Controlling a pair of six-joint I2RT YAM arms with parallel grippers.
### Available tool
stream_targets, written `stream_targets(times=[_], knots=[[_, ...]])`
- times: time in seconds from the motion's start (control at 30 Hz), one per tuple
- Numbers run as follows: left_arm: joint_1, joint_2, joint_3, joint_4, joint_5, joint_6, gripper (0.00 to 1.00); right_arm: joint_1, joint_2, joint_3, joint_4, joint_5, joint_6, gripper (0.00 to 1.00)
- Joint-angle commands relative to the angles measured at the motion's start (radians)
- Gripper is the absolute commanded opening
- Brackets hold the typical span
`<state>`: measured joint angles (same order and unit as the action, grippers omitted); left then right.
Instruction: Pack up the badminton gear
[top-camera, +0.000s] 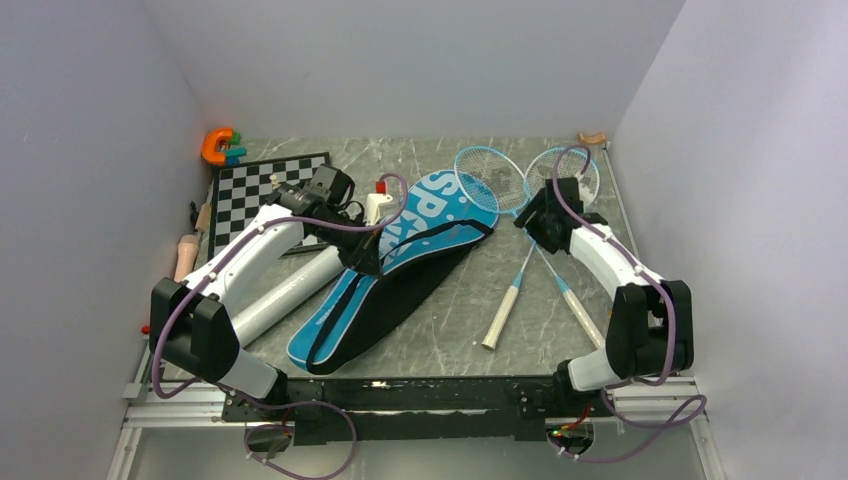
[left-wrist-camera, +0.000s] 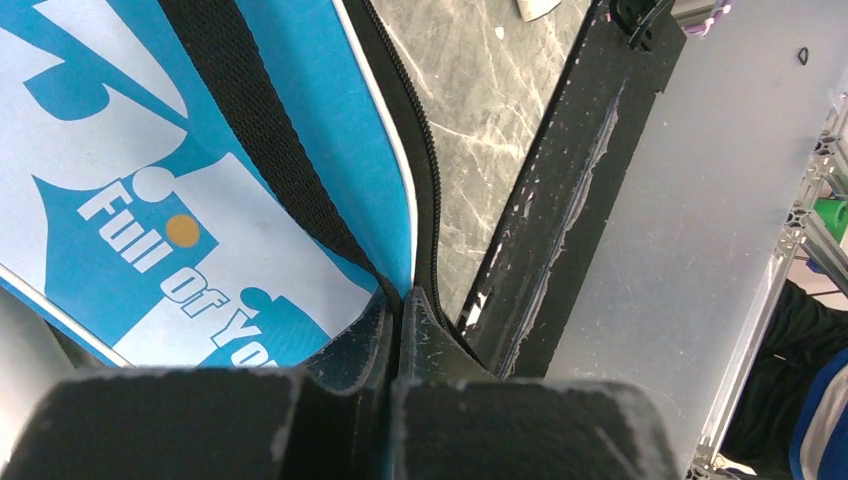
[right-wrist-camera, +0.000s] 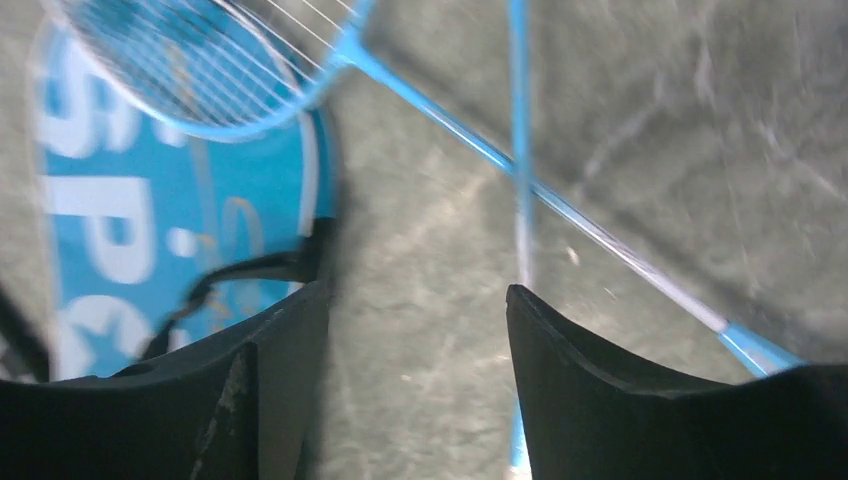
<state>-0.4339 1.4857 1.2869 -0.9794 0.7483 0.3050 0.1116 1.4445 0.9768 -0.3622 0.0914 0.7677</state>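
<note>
Top external view: blue SPORT bag (top-camera: 440, 205) lying diagonally mid-table, pale-grey tube (top-camera: 290, 290) just left of it, two light-blue rackets (top-camera: 488, 178) crossed at the shafts to its right. Left wrist view: left gripper (left-wrist-camera: 402, 300) pressed together at the bag's black zip edge, beside the strap (left-wrist-camera: 270, 150). Right wrist view: right gripper (right-wrist-camera: 415, 290) spread apart above the crossing racket shafts, holding nothing.
</note>
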Motion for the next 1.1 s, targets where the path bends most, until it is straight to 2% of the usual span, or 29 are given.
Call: stream_targets(times=[0.0, 0.23, 0.43, 0.57, 0.77, 0.8, 1.07], knots=[[0.004, -0.015, 0.043, -0.014, 0.095, 0.013, 0.0, 0.008, 0.036, -0.064, -0.031, 0.071, -0.041, 0.67], [0.004, -0.015, 0.038, -0.014, 0.084, 0.019, 0.0, 0.009, 0.066, -0.095, -0.001, 0.096, -0.056, 0.66], [0.005, -0.013, 0.036, -0.011, 0.078, 0.021, 0.0, 0.011, 0.133, -0.097, 0.035, 0.117, -0.073, 0.54], [0.005, -0.007, 0.04, -0.012, 0.07, 0.023, 0.0, 0.013, 0.18, -0.083, 0.058, 0.128, -0.085, 0.38], [0.005, 0.009, 0.045, -0.004, 0.066, 0.014, 0.0, 0.066, 0.152, -0.053, 0.042, 0.166, -0.114, 0.02], [0.005, 0.016, 0.053, -0.006, 0.066, 0.013, 0.0, 0.08, 0.134, -0.043, 0.021, 0.18, -0.118, 0.0], [0.008, 0.04, 0.187, -0.022, 0.069, -0.001, 0.0, 0.216, -0.108, -0.02, -0.16, 0.254, -0.11, 0.0]])
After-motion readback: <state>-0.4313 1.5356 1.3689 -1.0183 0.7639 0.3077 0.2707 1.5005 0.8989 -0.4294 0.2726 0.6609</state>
